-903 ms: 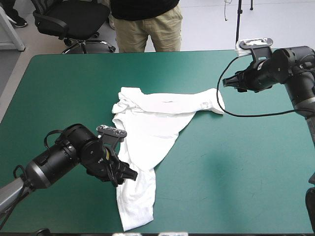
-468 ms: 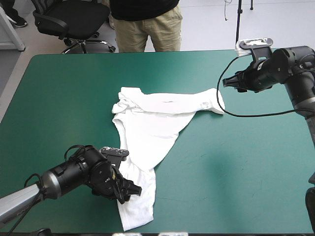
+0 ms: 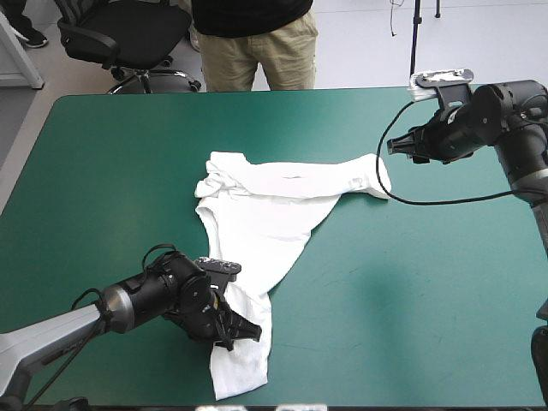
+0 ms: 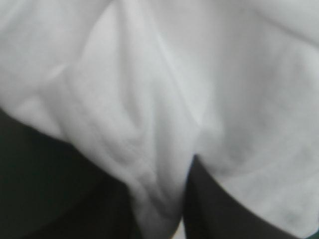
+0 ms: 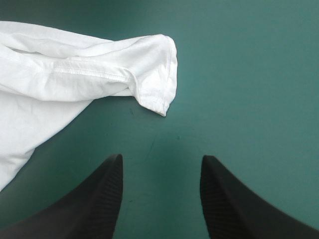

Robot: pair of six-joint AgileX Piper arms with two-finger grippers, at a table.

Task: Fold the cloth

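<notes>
The white T-shirt lies crumpled in the middle of the table. One sleeve end reaches toward the right and a narrow strip trails to the near edge. My left gripper is low on that strip. In the left wrist view the T-shirt fills the picture and a wrinkled fold sits between the fingers of the left gripper, which stand a little apart. My right gripper hovers just right of the sleeve end. The right wrist view shows the right gripper open over bare cover, the T-shirt sleeve ahead of it.
The teal-green cover stretches bare to the right of the shirt and also on the left side. The shirt's lower end lies close to the table's near edge.
My left gripper has travelled right and toward the near edge, coming down onto the shirt's lower strip. The right arm and the shirt have not visibly moved.
</notes>
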